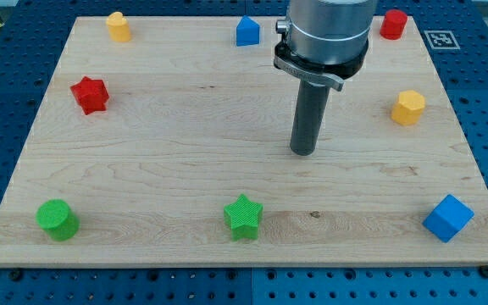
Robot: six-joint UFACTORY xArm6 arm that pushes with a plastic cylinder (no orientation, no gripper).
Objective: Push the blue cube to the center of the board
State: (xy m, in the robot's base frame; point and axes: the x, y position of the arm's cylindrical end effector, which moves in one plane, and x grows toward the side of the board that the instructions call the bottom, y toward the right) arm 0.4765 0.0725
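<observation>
The blue cube (447, 218) sits near the board's bottom right corner. My tip (302, 152) rests on the wooden board (185, 144) a little right of its middle, well to the left of and above the blue cube, touching no block. The rod hangs from the grey arm at the view's top.
A blue house-shaped block (247, 31) sits at the top middle. A red cylinder (393, 24) is at top right, a yellow hexagon (408, 108) at right, a yellow block (119, 26) at top left, a red star (90, 94) at left, a green cylinder (57, 219) at bottom left, a green star (243, 217) at bottom middle.
</observation>
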